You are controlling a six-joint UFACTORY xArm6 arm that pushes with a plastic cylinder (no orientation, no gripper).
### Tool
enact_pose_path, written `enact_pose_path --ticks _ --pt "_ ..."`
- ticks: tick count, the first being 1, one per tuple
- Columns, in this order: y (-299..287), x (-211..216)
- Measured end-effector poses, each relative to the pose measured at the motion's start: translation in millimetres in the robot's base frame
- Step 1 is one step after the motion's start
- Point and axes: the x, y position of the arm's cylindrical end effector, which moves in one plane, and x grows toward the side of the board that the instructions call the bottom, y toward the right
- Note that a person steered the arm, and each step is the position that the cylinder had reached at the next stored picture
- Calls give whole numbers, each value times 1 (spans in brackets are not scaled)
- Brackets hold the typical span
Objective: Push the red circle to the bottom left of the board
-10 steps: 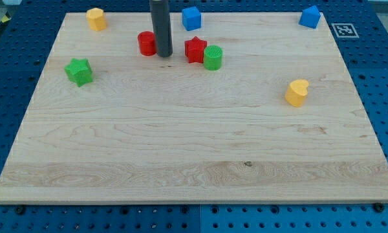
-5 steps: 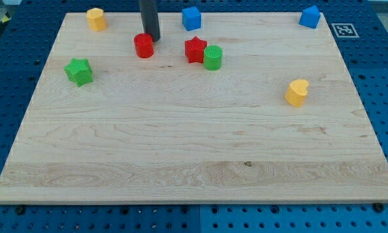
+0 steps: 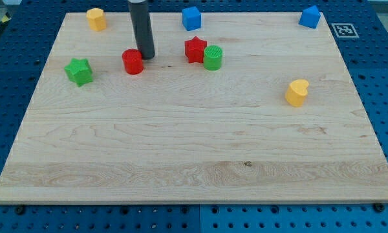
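The red circle sits on the wooden board in its upper left part. My tip is at the circle's upper right edge, touching or nearly touching it. The rod rises from there out of the view's top. A green star lies to the circle's left.
A red star and a green cylinder touch each other right of my tip. A yellow block is at the top left, a blue cube at the top middle, a blue block at the top right, a yellow heart at the right.
My tip went around the red circle from its right side to its upper right. The circle has slid down and to the left, toward the green star.
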Motion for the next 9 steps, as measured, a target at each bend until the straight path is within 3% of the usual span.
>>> enact_pose_path --ticks 4,8,9 --pt "-29 47" --pt "-54 36" --pt "-54 51"
